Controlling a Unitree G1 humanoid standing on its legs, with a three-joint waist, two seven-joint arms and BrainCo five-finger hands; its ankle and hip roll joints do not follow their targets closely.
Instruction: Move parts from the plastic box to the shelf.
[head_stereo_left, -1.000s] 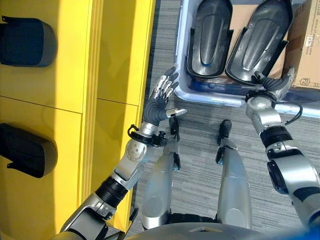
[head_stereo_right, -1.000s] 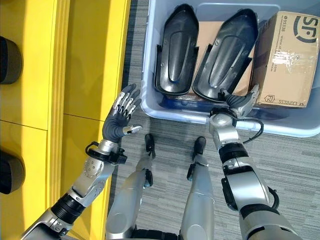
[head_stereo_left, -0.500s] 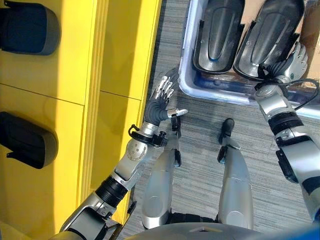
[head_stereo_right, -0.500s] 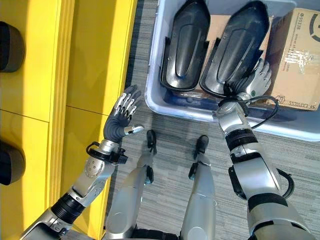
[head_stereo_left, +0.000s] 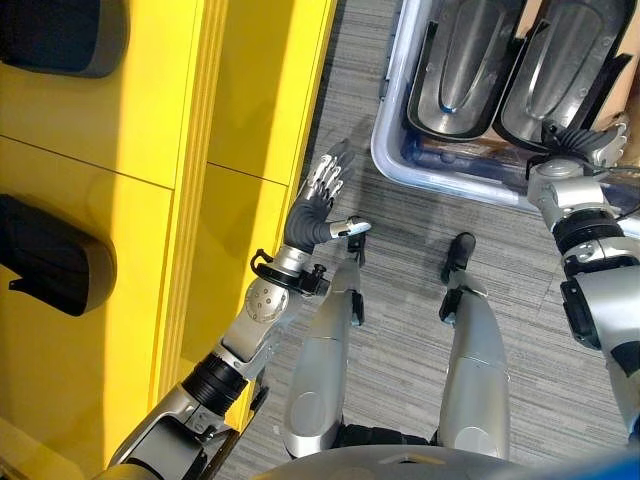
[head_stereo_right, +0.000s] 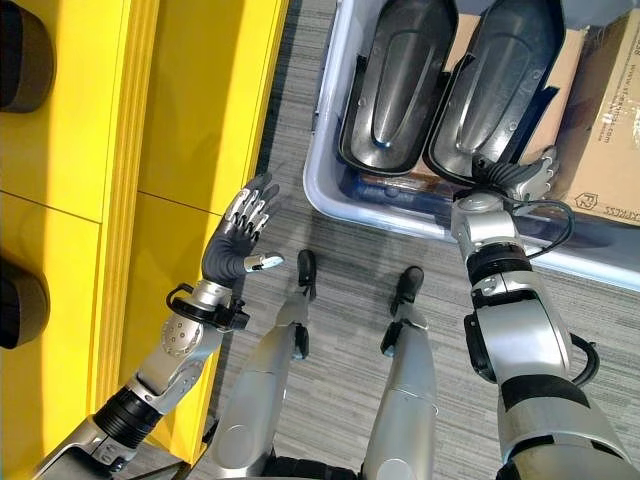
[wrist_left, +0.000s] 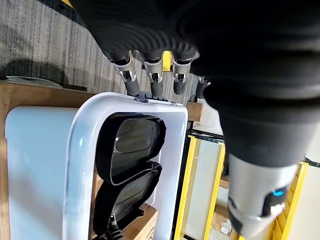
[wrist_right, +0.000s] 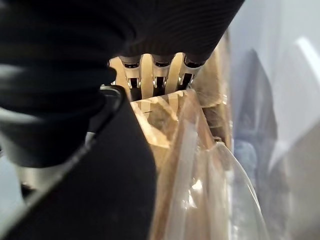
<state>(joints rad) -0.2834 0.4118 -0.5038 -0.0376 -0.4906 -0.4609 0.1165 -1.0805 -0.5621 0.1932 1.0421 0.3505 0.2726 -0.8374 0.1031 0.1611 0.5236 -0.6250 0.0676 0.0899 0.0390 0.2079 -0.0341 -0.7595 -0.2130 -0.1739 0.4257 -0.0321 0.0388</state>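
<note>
Two dark parts (head_stereo_right: 400, 85) (head_stereo_right: 505, 80) lie side by side in the box (head_stereo_right: 335, 195), long shells with raised rims, hollow side up, resting on cardboard. Box sits on a raised brown surface, far right of the scene. A carton (head_stereo_right: 615, 130) is in the box too, right of the parts.

Right hand (head_stereo_right: 520, 178) is at the near end of the right part, reaching in over the box's near wall. Fingers are spread along the part's right edge, between it and the carton, touching or just off it; can't tell if they're gripping. The right wrist view shows fingers (wrist_right: 156, 75) pointing into a tight gap by cardboard and clear film, with a dark edge beside the thumb side; hand state not readable there either.

Left hand (head_stereo_right: 235, 240) is up in free air, left of the box and beside the yellow shelf (head_stereo_right: 190, 150), fingers straight, thumb out, holding nothing.

Shelf on the left carries two more dark parts (head_stereo_left: 50, 270) (head_stereo_left: 60, 35), one near, one far, well apart.
</note>
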